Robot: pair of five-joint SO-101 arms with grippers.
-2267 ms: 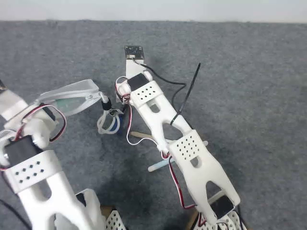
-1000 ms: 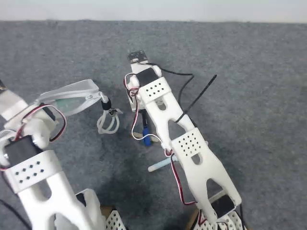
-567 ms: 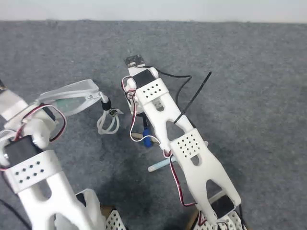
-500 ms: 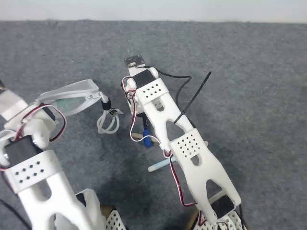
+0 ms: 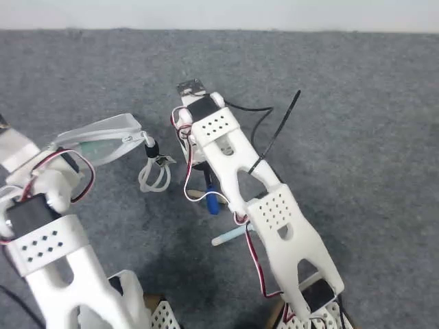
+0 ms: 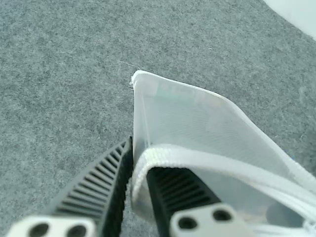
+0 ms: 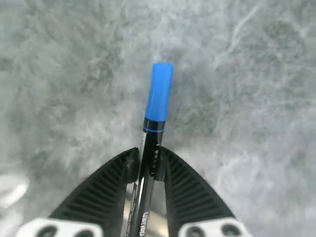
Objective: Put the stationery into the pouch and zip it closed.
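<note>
While pouch edge is pinched, pen hangs apart.

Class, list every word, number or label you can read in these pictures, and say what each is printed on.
White print on the pen barrel, at the right gripper: cut off at the edge, not readable in full.
Small tag by the pouch: too small to read.

Grey carpet — pale wall

The light is bright and even, and it seems to fall from above. Around the right gripper the carpet looks pale, almost glaring; a soft shadow lies just under it.
</note>
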